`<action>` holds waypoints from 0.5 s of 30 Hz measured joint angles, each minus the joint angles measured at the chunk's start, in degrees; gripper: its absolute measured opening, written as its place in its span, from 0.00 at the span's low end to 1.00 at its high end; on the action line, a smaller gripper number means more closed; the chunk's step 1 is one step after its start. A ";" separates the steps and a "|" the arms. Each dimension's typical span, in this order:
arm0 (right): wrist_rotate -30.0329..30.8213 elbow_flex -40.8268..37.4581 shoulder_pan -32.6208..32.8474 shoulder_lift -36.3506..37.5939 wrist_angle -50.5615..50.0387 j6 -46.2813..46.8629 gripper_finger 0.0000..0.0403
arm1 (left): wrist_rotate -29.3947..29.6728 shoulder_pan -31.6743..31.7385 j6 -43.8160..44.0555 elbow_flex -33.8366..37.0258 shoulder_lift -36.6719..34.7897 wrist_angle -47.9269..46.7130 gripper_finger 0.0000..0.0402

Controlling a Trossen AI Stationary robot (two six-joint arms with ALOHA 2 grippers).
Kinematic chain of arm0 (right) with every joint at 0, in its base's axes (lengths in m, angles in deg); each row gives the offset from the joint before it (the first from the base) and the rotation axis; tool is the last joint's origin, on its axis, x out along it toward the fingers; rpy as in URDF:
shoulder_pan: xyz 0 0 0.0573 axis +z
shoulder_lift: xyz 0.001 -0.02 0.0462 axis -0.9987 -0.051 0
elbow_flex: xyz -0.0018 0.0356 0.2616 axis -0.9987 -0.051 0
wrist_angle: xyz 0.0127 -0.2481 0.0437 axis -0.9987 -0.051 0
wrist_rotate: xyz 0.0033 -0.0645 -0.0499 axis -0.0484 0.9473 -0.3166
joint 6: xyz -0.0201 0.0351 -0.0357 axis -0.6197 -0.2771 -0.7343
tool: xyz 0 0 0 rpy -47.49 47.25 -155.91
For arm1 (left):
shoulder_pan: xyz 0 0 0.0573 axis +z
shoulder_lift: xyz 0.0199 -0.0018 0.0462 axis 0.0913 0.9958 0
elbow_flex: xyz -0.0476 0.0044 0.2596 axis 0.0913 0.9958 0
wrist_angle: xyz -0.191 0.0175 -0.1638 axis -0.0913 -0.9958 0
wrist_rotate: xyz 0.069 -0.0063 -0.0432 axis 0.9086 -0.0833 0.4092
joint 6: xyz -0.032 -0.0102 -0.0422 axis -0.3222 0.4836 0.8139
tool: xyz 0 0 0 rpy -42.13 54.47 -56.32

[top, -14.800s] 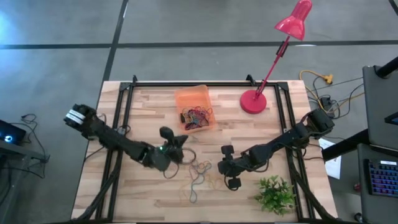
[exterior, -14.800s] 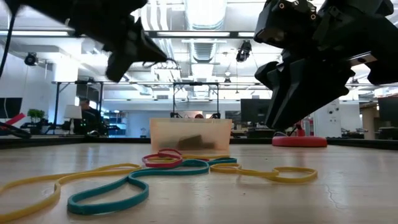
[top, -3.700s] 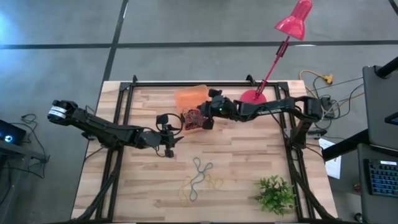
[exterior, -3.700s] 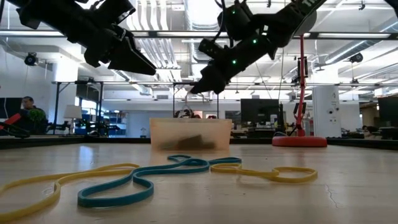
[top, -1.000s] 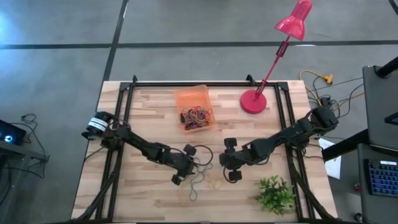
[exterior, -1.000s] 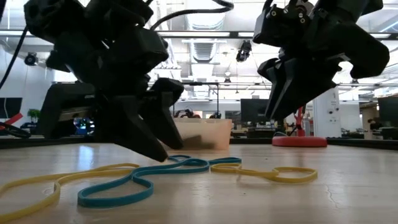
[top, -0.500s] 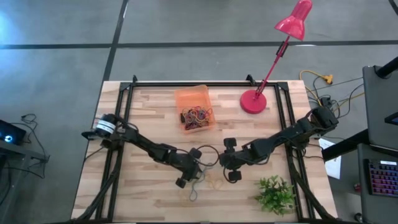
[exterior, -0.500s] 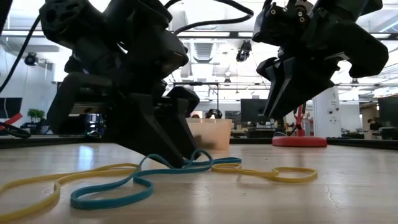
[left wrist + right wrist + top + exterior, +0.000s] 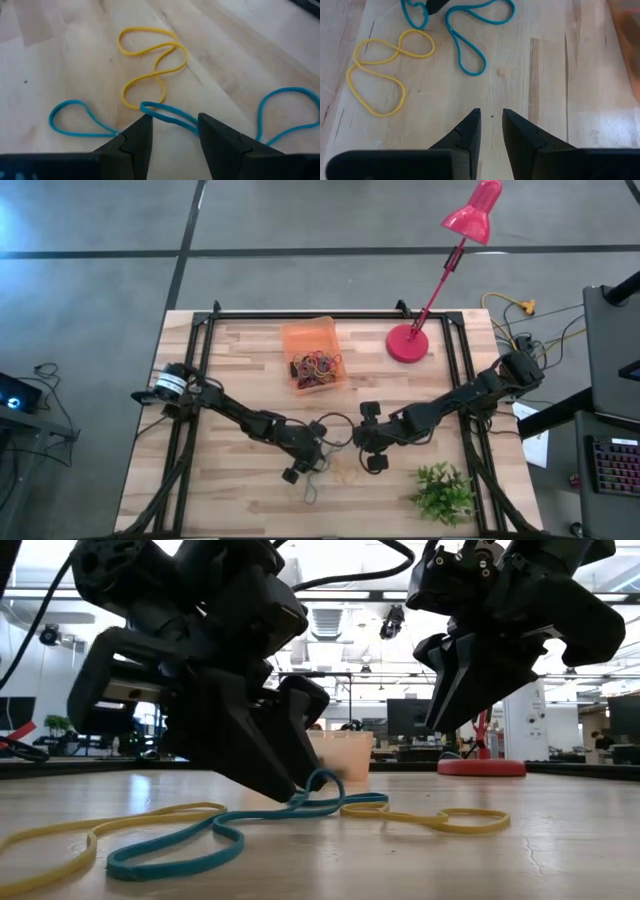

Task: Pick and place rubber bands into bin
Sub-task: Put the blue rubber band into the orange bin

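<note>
- The fingers (image 9: 135, 145) of the left gripper (image 9: 172, 134) are spread a little, with a strand of the blue rubber band (image 9: 167, 116) between their tips; whether they already pinch it I cannot tell.
- In the low view the left gripper (image 9: 285, 775) is down at the table (image 9: 560, 840), and the blue rubber band (image 9: 215, 835) rises in a small loop at its tip.
- A yellow rubber band (image 9: 150, 65) lies twisted just beyond the blue one, touching it at one end.
- The right gripper (image 9: 491, 122) hangs over bare wood, its fingers (image 9: 465, 132) near each other with a narrow gap and nothing between them.
- In the high view the right gripper (image 9: 368, 442) is beside the loose bands, to their right.
- The bin (image 9: 312, 352) stands well apart from both grippers, toward the far edge of the table, with many mixed rubber bands (image 9: 314, 368) inside.
- A red lamp (image 9: 408, 342) stands to the right of the bin, and a small green plant (image 9: 440, 492) is at the near right corner.
</note>
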 joint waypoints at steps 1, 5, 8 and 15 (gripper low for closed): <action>0.00 0.00 0.00 0.00 0.00 0.03 0.17 | -0.35 0.00 0.00 -0.01 0.00 0.07 0.35; 0.00 -0.09 0.00 0.00 0.02 0.11 0.18 | -0.58 0.00 0.35 -0.01 0.00 0.07 0.35; 0.00 -0.09 0.00 0.00 0.04 0.35 0.18 | -0.67 0.00 1.39 -0.19 0.00 0.37 0.35; 0.00 -0.09 0.00 0.00 0.02 0.35 0.16 | -0.75 0.00 2.94 -0.18 0.00 2.82 0.35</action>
